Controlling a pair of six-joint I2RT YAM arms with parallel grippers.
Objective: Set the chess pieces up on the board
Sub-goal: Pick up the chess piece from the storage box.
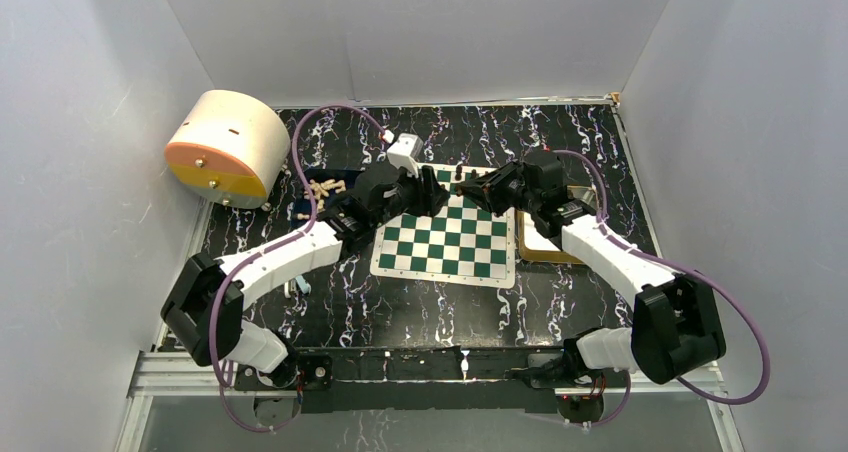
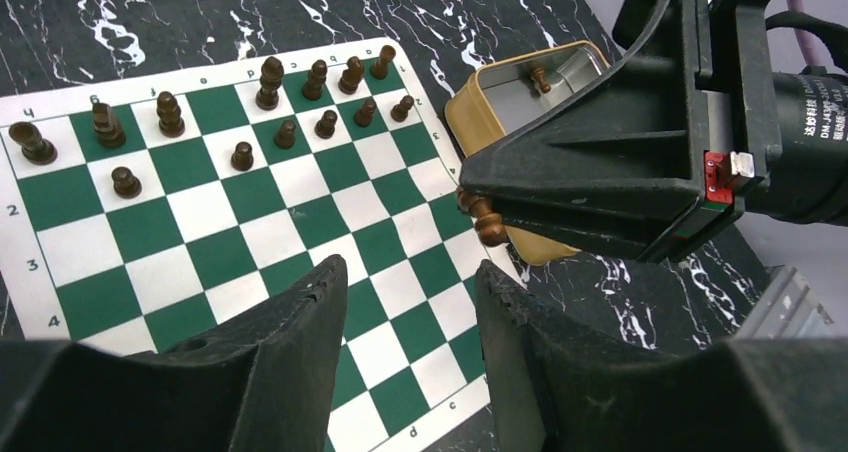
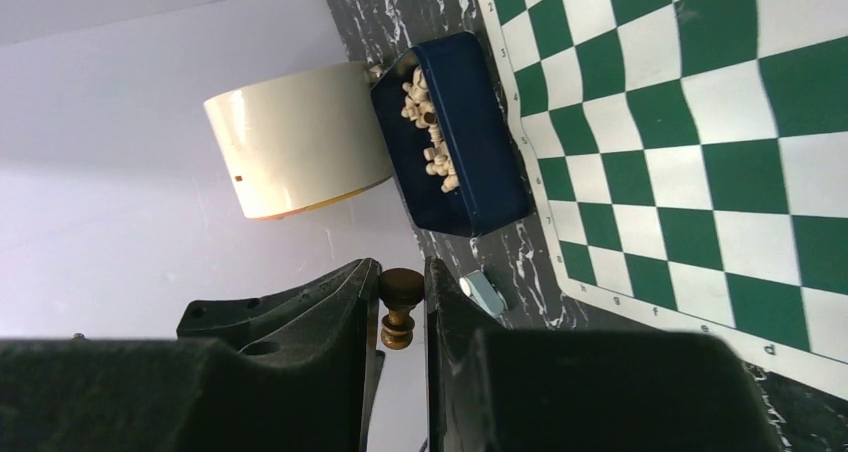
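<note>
The green and white board (image 1: 450, 242) lies between my arms. Several dark chess pieces (image 2: 270, 82) stand in two rows along its far edge. My right gripper (image 3: 402, 277) is shut on a dark pawn (image 3: 400, 307), gripped by its base and held above the middle of the board's far part. The same pawn (image 2: 487, 222) shows in the left wrist view, sticking out of the right gripper's tip. My left gripper (image 2: 410, 287) hovers open over the board (image 2: 200, 262), just left of that pawn, with nothing between its fingers. In the top view the two grippers (image 1: 432, 192) (image 1: 478, 187) nearly meet.
A gold tin tray (image 2: 490, 112) with one dark piece (image 2: 540, 77) inside lies right of the board. A blue tin (image 3: 460, 137) of pale pieces and a cream cylinder (image 1: 225, 147) sit to the left. A small pale-blue object (image 3: 483, 292) lies near the board's left corner.
</note>
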